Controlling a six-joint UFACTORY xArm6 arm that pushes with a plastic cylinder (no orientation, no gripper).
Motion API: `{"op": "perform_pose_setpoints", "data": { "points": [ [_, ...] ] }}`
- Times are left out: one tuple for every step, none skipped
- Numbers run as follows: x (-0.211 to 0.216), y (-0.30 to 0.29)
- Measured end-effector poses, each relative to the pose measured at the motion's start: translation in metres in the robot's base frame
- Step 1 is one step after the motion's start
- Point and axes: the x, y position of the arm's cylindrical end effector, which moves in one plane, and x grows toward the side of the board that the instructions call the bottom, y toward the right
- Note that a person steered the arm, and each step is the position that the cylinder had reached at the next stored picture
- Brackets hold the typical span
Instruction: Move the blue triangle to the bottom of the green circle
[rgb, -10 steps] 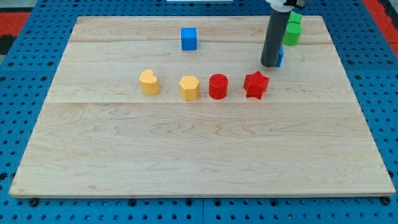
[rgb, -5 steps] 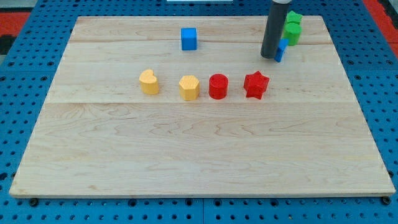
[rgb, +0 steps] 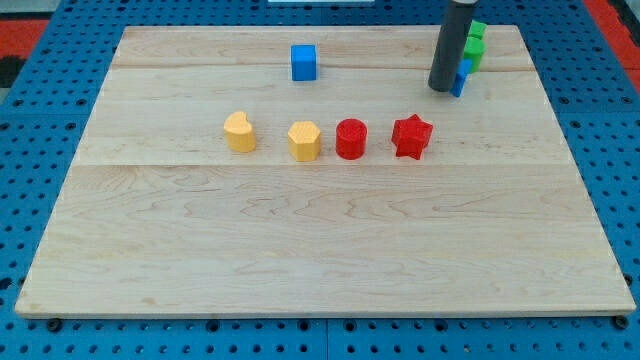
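Push step nearly done. Tip (rgb: 441, 90) touches the blue triangle (rgb: 459, 79) from its 9 o'clock; triangle, mostly hidden behind the rod, sits just at 6 o'clock of the green circle (rgb: 474, 50), top-right of the desk (rgb: 300, 240). No jaws on this rod, nothing held. Next likely: a small nudge, or back off.

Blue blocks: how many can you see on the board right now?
2. A blue cube sits near the view's top, left of centre. A blue triangle is at the top right, mostly hidden behind my tip, just below the green blocks.
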Motion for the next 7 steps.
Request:
{"op": "perform_pose_setpoints", "data": {
  "points": [
    [0.0, 0.006],
    [0.0, 0.017],
    [0.0, 0.022],
    [0.0, 0.015],
    [-0.002, 0.005],
    [-0.009, 0.007],
    [-0.018, 0.01]
  ]
}}
